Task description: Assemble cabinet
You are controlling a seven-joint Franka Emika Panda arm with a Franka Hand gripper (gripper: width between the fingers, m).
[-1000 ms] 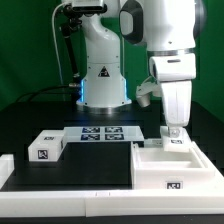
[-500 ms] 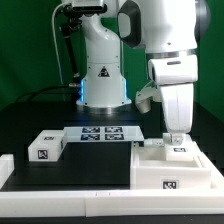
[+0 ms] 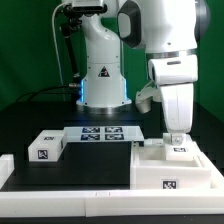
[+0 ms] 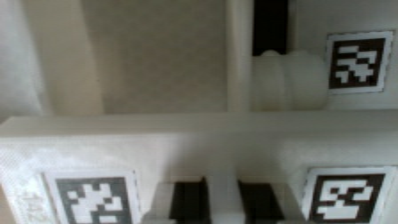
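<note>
The cabinet's large white body [image 3: 160, 168] stands at the exterior view's right, near the front, with a tag on its front face. My gripper [image 3: 174, 134] reaches down at its far edge, shut on a small white tagged panel [image 3: 181, 150] that rests against the body. In the wrist view my dark fingertips [image 4: 187, 200] stand close together around a thin white edge of that panel [image 4: 226, 150], between two tags; the gripper [image 4: 226, 202] is at the frame's edge. Another tagged white cabinet block [image 3: 45, 147] lies at the exterior view's left.
The marker board [image 3: 100, 133] lies flat behind the middle of the black table. A low white rail [image 3: 70, 188] runs along the table's front and left corner. The robot's base [image 3: 102, 80] stands behind the marker board.
The gripper has gone down a little with the small tagged panel, which now sits lower against the cabinet body. Nothing has moved in the last half second.
</note>
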